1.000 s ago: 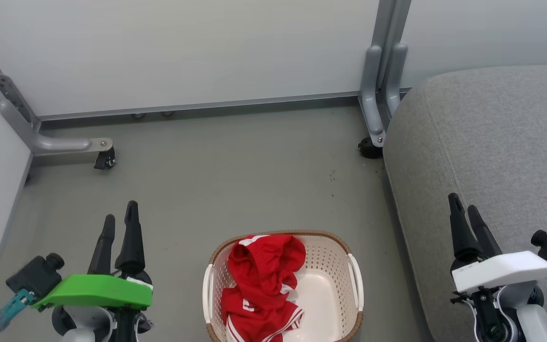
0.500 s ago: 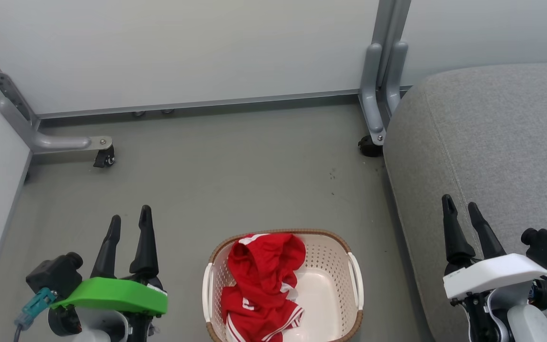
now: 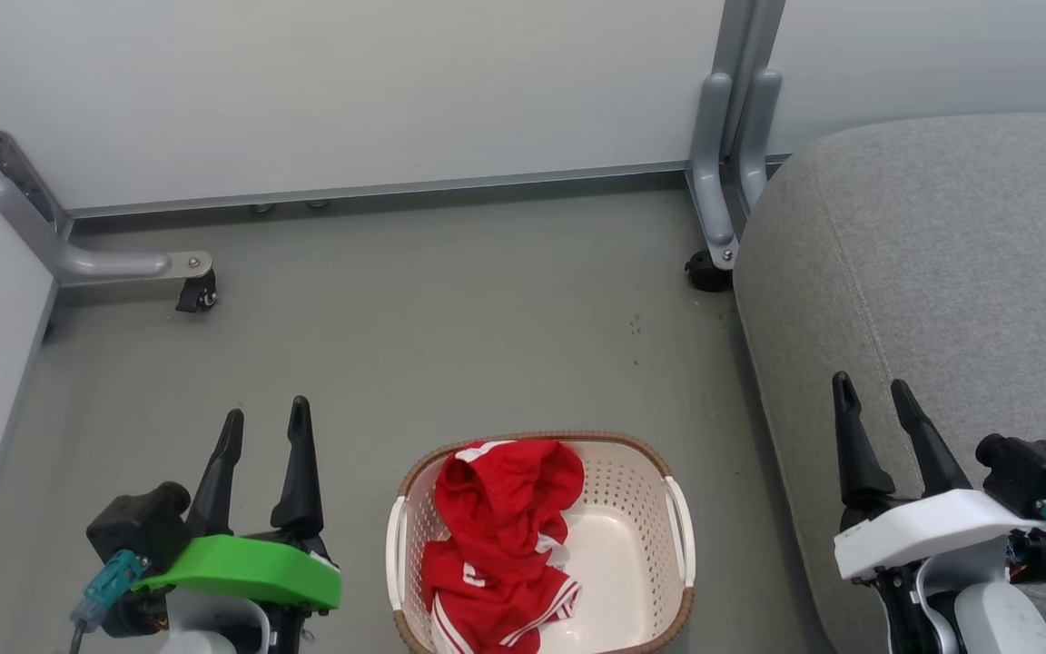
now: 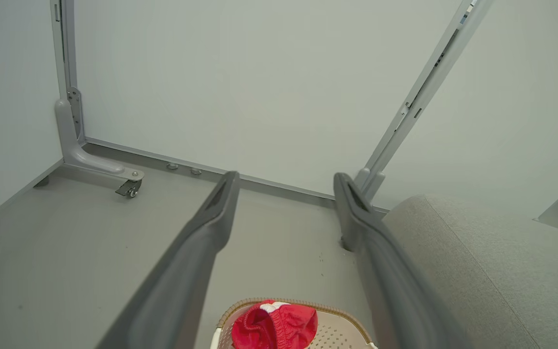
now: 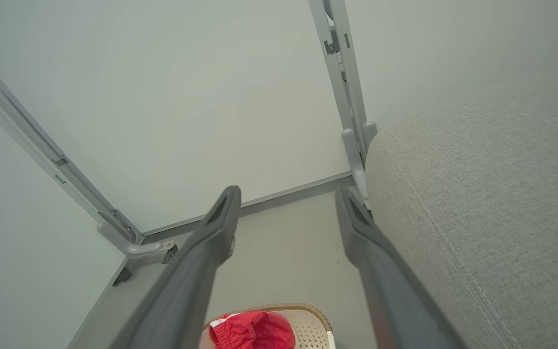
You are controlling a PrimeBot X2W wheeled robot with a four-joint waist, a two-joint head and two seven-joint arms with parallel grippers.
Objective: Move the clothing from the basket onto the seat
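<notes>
Head view: crumpled red white-striped clothing (image 3: 496, 536) in left half of cream-white perforated plastic basket (image 3: 679, 536) on grey floor (image 3: 441, 318); grey fabric seat (image 3: 941, 272) just right. Jaws spread on left gripper (image 3: 267, 409) and right gripper (image 3: 869, 381).
Left wrist view: jaws spread, clothing in basket.
Right wrist view: same, seat beside.

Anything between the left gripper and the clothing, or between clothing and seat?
Nothing visible. The open left gripper sits beside the basket; the clothing lies uncovered inside. Toward the seat on the right, only the basket's own wall needs clearing.
</notes>
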